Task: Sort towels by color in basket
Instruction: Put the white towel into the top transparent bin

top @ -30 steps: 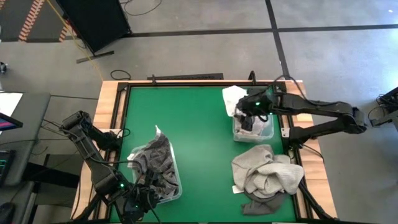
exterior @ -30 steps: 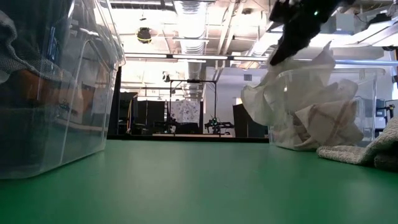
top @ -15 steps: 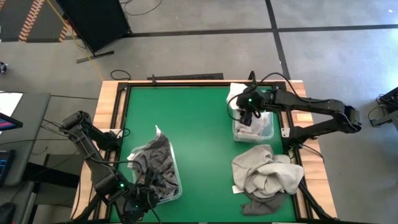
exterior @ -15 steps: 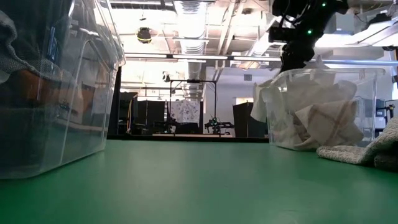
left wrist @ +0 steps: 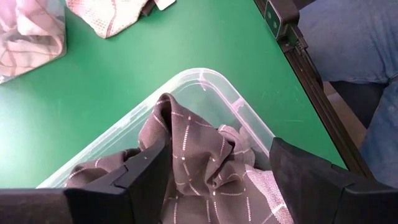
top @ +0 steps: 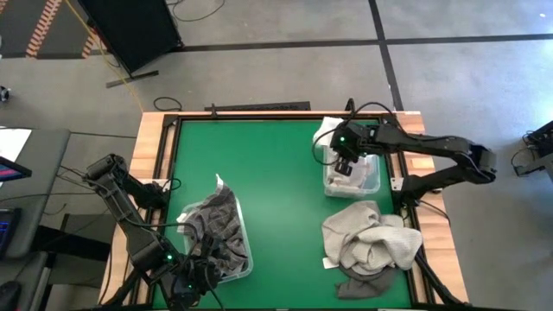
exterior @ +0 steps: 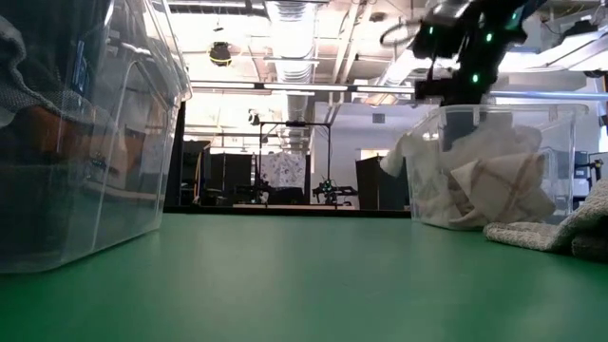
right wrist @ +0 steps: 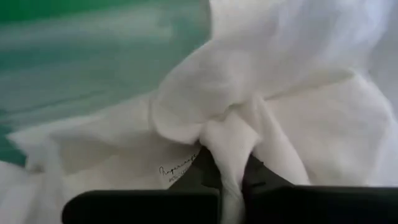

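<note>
Towels, soft cloths in several colours, lay in three groups on the green table top (top: 276, 190).

Item 1: heap of beige-grey and heathered grey towels (top: 370, 242), loose on the table at the near right, just near of the right bin; a darker grey cloth showed beneath its near edge.

Item 2: clear plastic bin, near left (top: 245, 233), holding crumpled dark grey towels with pale dashed lines (left wrist: 205, 168). Left gripper (left wrist: 217, 177) hung over this bin, fingers spread wide on either side of the cloth, nothing between them.

Item 3: smaller clear plastic bin, far right (top: 370, 183), holding a white towel with red checks (exterior: 499, 185) and a plain white towel (top: 327, 132). The white towel spilled over the bin's far left rim, its edge hanging above the table.

Item 4: right gripper (top: 346, 162), positioned above the far-right bin, fingers closed narrowly on a bunched fold of the white towel, as the right wrist view showed (right wrist: 227, 146).

Item 5: a person's legs in blue jeans (left wrist: 354, 37), beside the table edge in the left wrist view.
</note>
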`<state>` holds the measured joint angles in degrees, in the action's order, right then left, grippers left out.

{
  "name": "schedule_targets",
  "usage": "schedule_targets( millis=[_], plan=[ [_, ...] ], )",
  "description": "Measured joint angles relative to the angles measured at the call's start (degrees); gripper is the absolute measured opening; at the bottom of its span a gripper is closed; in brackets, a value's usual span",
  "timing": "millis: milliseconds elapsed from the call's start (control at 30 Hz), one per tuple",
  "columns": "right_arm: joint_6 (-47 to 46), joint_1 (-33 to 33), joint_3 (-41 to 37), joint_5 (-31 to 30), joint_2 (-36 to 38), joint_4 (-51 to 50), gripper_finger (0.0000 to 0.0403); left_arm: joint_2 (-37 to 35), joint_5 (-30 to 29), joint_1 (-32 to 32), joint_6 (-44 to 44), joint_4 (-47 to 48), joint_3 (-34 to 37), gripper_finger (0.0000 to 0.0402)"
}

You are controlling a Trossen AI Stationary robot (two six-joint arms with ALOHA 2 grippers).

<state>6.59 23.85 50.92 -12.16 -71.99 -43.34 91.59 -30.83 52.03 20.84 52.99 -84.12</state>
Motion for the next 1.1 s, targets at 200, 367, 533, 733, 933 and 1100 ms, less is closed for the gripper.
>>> schedule_targets(
  millis=[200, 367, 533, 733, 933, 1100],
  plan=[
    [-0.7, 3.2, -5.1, 7.4, -3.9, 5.4, 0.0042, 0.0, 0.0, 0.0, -0.1, 0.1, 0.0, 0.0264],
    [-0.7, 4.5, -7.3, 13.0, -7.3, 6.9, 0.0040, 0.0, 0.0, 0.0, -0.2, 0.0, 0.0, 0.0264],
    [-1.0, 4.7, -7.2, 16.6, -9.6, 7.0, 0.0042, 0.0, 0.0, 0.0, -0.2, 0.0, 0.0, 0.0264],
    [-2.1, 4.6, -7.3, 18.3, -8.8, 7.0, 0.0050, 0.0, 0.0, 0.0, -0.2, 0.1, 0.0, 0.0264],
    [-2.2, 4.6, -7.4, 18.5, -4.6, 5.8, 0.0057, 0.0, 0.0, 0.0, -0.2, 0.1, 0.0, 0.0264],
    [-2.3, 4.2, -7.4, 18.5, 0.3, 4.3, 0.0100, 0.0, 0.0, 0.0, -0.2, 0.1, 0.0, 0.0263]
  ],
)
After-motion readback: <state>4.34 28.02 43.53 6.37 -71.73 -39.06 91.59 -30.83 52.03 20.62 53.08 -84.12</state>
